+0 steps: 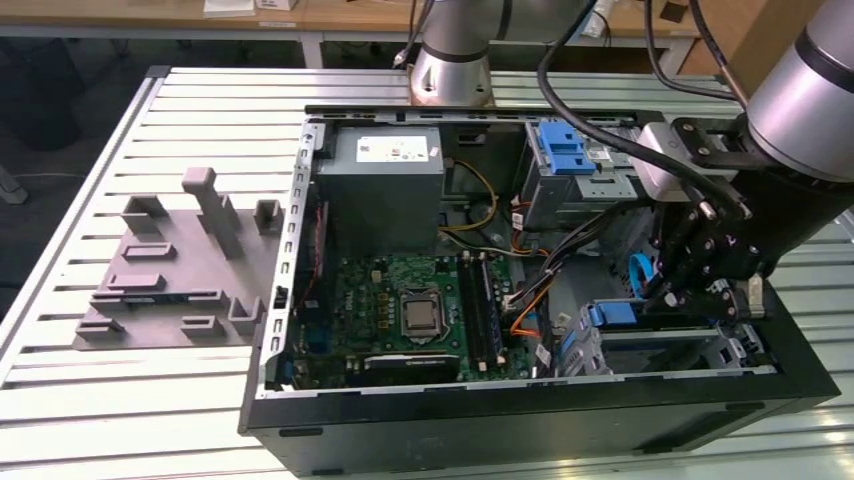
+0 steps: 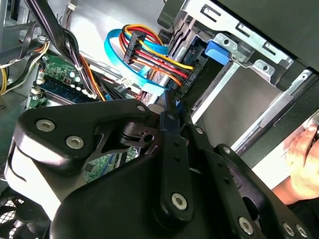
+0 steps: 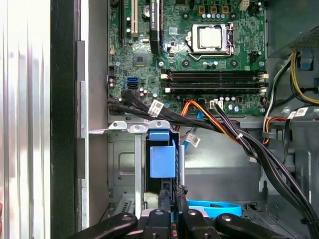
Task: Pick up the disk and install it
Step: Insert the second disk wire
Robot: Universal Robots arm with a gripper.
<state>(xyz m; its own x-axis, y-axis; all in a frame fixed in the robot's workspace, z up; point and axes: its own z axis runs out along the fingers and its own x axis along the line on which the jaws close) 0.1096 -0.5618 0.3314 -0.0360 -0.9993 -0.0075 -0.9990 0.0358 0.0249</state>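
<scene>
Mostly done, apparently: disk (image 3: 162,160) standing in the drive cage (image 3: 124,164) at the case's lower corner. Gripper (image 3: 169,195) with fingers narrowed together near its blue handle; final seating unclear.

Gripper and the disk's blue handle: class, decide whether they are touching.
Cannot tell. In the first wrist view the gripper ends close to the disk's blue handle; shadow between them hides contact or gap.

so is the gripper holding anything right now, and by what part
Cannot be told: the gripper sits at the blue handle of the disk in its bay, but the contact is hidden.
</scene>
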